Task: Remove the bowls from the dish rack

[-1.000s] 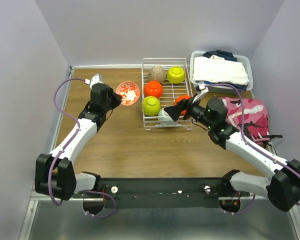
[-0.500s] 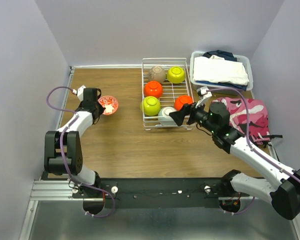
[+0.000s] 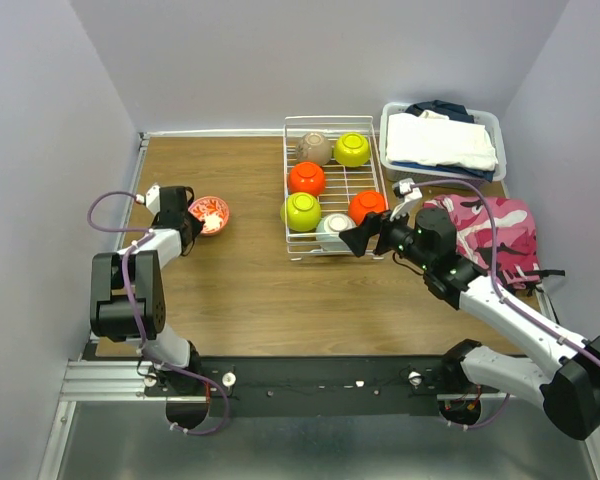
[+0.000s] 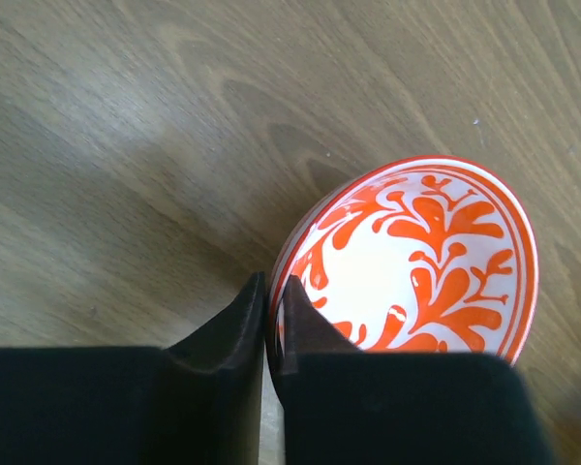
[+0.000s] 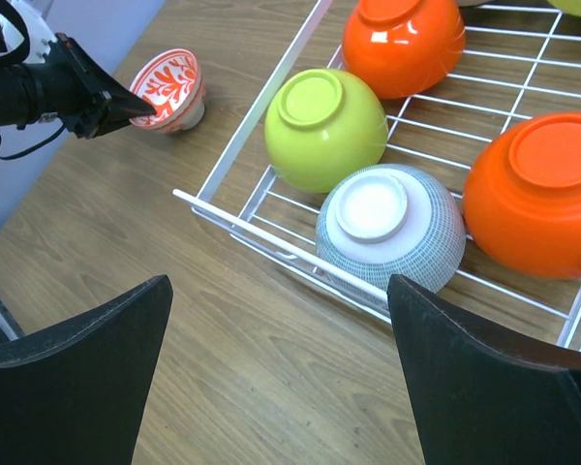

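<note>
The left gripper (image 4: 271, 308) pinched the thin rim of the glossy red-patterned bowl (image 4: 421, 257), while the right gripper (image 5: 279, 291) gaped wide before the white wire rack (image 5: 271, 237).

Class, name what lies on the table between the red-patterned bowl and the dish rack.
Nothing: only bare wooden tabletop separates the red-patterned bowl from the dish rack, as the top external view shows.

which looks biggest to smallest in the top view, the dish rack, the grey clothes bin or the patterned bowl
1. dish rack, largest
2. grey clothes bin, somewhat smaller
3. white-and-red patterned bowl, by far the smallest
</note>
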